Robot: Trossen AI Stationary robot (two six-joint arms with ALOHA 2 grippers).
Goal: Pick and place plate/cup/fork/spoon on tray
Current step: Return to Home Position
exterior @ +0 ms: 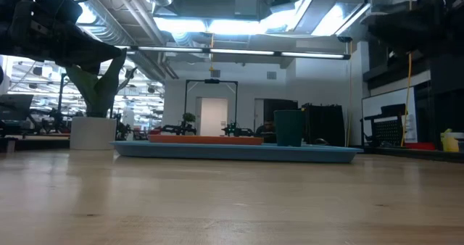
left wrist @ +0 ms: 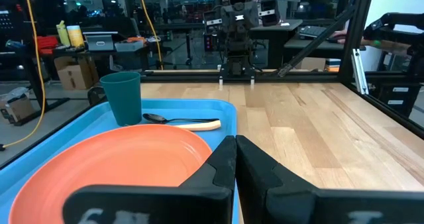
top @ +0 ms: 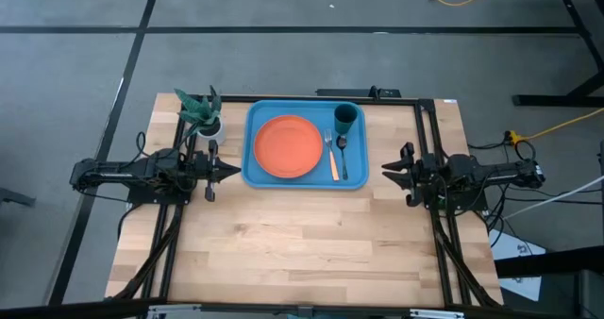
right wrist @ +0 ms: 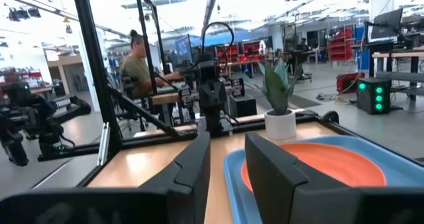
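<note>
Entry, all four views. We take the tray [top: 304,182] as our landmark. It lies flat on the wooden table [top: 302,248], near the table's back edge and between the two arms.

Contents of the tray:
- The plate [top: 290,147] lies flat on the tray floor and fills the half toward the left arm.
- The cup [top: 345,119] stands upright in the tray's back corner on the right arm's side, apart from the plate.
- The fork [top: 332,159] lies just beside the plate, between it and the tray's rim on the right arm's side. Its tines point toward the tray's back rim.
- The spoon [top: 343,155] lies alongside the fork, on the side away from the plate, with its bowl just in front of the cup. The fork and spoon do not touch.

Outside the tray, a small white pot with a green plant [top: 209,125] stands just off the back corner on the left arm's side.

Arms:
- The left gripper [top: 232,171] hovers just off the tray's rim on the plate side. Its fingers are together, with only a thin seam between them, and they hold nothing.
- The right gripper [top: 386,171] sits off the opposite rim, a little farther from the tray. Its fingers are slightly apart, bare table shows through the gap, and they hold nothing.

In the room beyond the table, the right wrist view shows a seated person [right wrist: 138,68].
</note>
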